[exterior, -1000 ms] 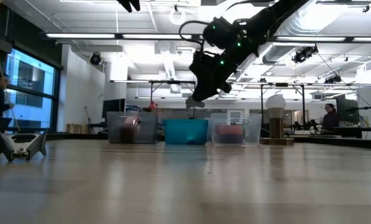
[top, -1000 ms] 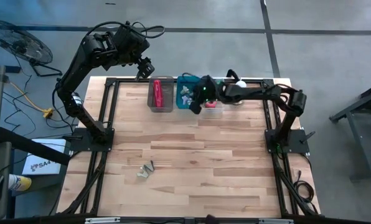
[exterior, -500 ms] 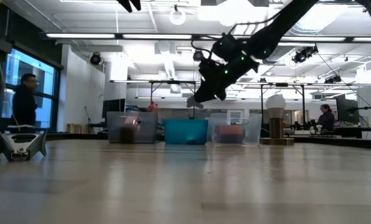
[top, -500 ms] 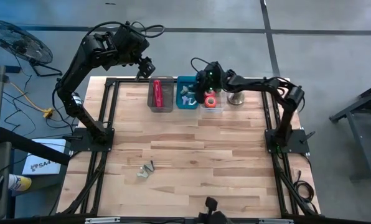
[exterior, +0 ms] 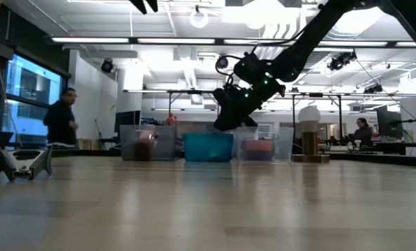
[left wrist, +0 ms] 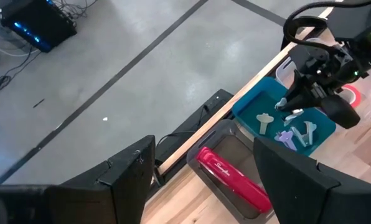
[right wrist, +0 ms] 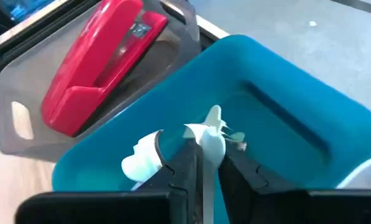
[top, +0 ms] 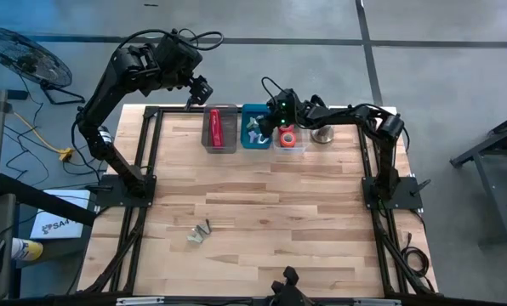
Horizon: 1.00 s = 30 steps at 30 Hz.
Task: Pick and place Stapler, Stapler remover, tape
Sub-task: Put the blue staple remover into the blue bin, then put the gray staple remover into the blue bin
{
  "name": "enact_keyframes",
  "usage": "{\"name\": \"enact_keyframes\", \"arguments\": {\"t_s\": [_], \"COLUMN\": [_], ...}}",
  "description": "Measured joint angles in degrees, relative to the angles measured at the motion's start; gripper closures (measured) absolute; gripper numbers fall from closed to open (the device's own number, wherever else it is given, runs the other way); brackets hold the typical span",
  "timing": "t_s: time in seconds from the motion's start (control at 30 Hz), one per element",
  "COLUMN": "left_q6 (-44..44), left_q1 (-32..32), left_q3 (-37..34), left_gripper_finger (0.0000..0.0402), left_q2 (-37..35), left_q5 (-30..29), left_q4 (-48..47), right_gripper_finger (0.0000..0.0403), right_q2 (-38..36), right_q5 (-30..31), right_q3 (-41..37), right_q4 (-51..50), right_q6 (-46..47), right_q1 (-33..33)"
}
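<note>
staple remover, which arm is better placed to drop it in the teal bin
Right. Its pincer is shut on the staple remover directly over the teal bin; the left pincer is off past the table's far edge.

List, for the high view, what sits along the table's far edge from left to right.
Grey bin holding the stapler → teal bin of pale staple removers → clear bin with tape → pale stand.

Overhead view takes in nearly the whole table [top: 262, 212], the table-level view only part of it; both wrist views share the teal bin [left wrist: 285, 121].
</note>
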Motion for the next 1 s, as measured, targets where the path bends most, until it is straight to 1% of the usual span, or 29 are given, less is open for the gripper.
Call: {"name": "enact_keyframes", "arguments": {"t_s": [0.1,0.43,0.53,0.8,1.0], "left_q6": [-0.59,-0.67,-0.67,-0.4,-0.23], "left_q1": [-0.02,-0.02,-0.01,-0.01,0.0], "left_q3": [0.0,0.02,0.0,0.01,0.02], "left_gripper_finger": [0.0136,0.0136,0.0136,0.0136,0.0136], "left_q2": [0.0,0.0,0.0,0.01,0.02], "left_q5": [-0.04,0.0,0.15,0.4,0.46], "left_q4": [0.0,-0.09,-0.1,-0.7,-3.75], "right_gripper_finger": [0.0351,0.0342,0.0329,0.0273,0.0268], "right_q2": [0.06,0.06,0.06,-0.14,-3.15], "right_q5": [0.93,-0.09,-0.06,-0.66,-0.6], "right_q3": [0.0,0.0,0.0,0.0,0.0], "right_q4": [0.46,0.82,0.54,-0.06,-0.86], "right_q6": [-0.07,0.79,1.26,2.76,2.5], "right_q1": [0.15,0.43,0.39,0.39,0.6]}}
